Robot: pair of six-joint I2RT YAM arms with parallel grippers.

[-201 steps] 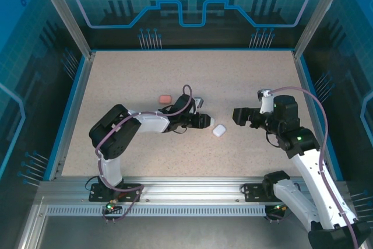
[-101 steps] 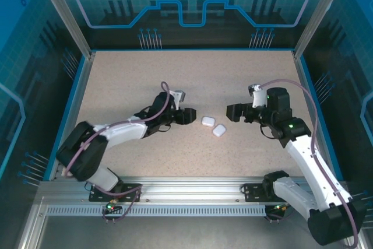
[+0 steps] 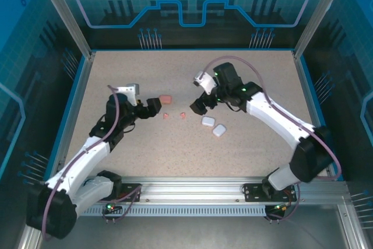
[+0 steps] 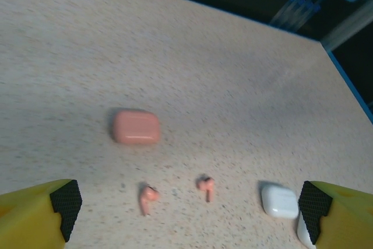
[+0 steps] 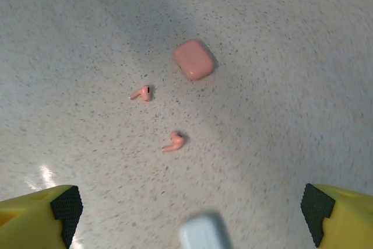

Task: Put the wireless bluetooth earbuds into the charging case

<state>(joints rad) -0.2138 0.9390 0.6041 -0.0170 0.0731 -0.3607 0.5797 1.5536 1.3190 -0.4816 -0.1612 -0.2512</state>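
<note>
Two salmon-red earbuds point(image 3: 166, 116) point(image 3: 182, 115) lie loose on the table, a little apart. In the left wrist view the earbuds point(image 4: 147, 198) point(image 4: 206, 186) lie just ahead of my open left gripper point(image 4: 187, 211). A shut salmon charging case point(image 3: 165, 98) point(image 4: 136, 127) sits beyond them. Two shut white cases point(image 3: 207, 121) point(image 3: 219, 130) lie to their right. My left gripper point(image 3: 152, 106) hovers left of the salmon case. My right gripper point(image 3: 198, 108) is open above the buds' right side; its view has the earbuds point(image 5: 174, 141) point(image 5: 141, 93), the salmon case point(image 5: 194, 59) and a white case point(image 5: 204, 234). White earbuds are out of view.
The speckled beige table point(image 3: 250, 80) is ringed by a blue rim and glass walls with metal posts. An aluminium rail point(image 3: 192, 188) carrying both arm bases runs along the near edge.
The left arm drew back leftwards from the white cases. The right arm swung left and further out over the middle. The two salmon earbuds now lie in plain sight.
</note>
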